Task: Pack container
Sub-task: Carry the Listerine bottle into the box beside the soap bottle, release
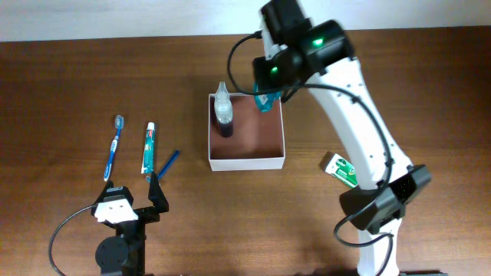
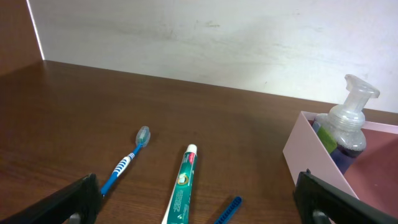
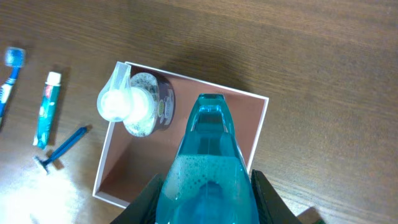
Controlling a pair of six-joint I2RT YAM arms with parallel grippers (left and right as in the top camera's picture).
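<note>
over the container [image 1: 253, 146], a teal bottle [image 3: 205, 155] in the right gripper [image 3: 206, 199]

mid-table the container sits square-on, with thin white walls and a reddish-brown floor. a clear pump bottle [image 1: 223, 115] of dark purple liquid stands upright inside it, in the far left corner against the wall. the right gripper's fingers [image 3: 148, 202] are pinched on either side of the teal bottle, which hangs at the container's far right corner. whether its base touches the floor i cannot tell, since wrist and arm cover it from overhead. the white arm runs down the table to the right of the box. a green and white packet [image 1: 340, 167] lies just beside the arm's lower link, apart from the container's right wall.

left of the box, on the wood, lie a blue toothbrush [image 1: 113, 147], a toothpaste tube [image 1: 148, 148] just beside it, and a small blue razor [image 1: 166, 164] nearer the box. none of them touches the container. the left gripper [image 1: 132, 188] sits near the table's front edge, close in front of these three. its fingers are spread wide with nothing between them.
</note>
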